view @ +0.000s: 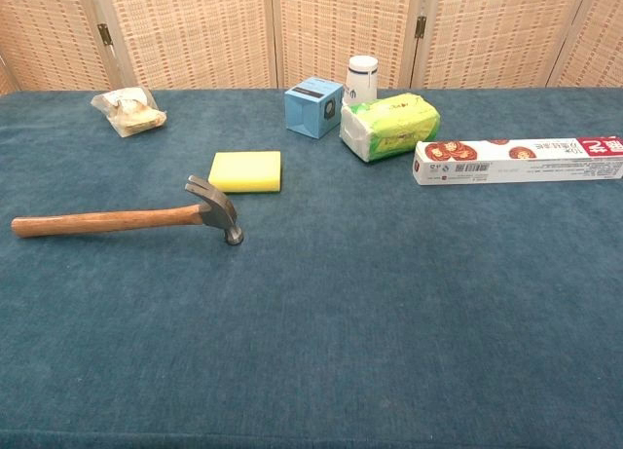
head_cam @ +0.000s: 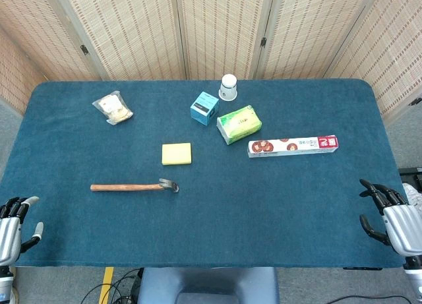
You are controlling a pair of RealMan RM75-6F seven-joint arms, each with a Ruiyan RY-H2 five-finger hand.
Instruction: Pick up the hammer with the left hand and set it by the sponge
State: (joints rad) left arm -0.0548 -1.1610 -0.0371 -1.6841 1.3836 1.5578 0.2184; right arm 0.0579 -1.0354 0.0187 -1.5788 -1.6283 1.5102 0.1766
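Note:
A hammer [head_cam: 134,186] with a wooden handle and a dark metal head lies flat on the blue table, handle pointing left; the chest view shows the hammer [view: 127,218] too. A yellow sponge [head_cam: 177,153] sits just behind the hammer's head, and the chest view has the sponge [view: 245,170] a short gap from the head. My left hand [head_cam: 12,228] hovers at the table's near left corner, fingers apart and holding nothing, well left of the handle. My right hand [head_cam: 395,219] hovers at the near right edge, fingers apart, empty. Neither hand appears in the chest view.
Behind the sponge stand a blue box [head_cam: 204,108], a white cup [head_cam: 228,87], a green packet [head_cam: 239,124] and a long white wrap box [head_cam: 293,146]. A clear bag of snacks [head_cam: 113,108] lies at the back left. Woven screens close off the back.

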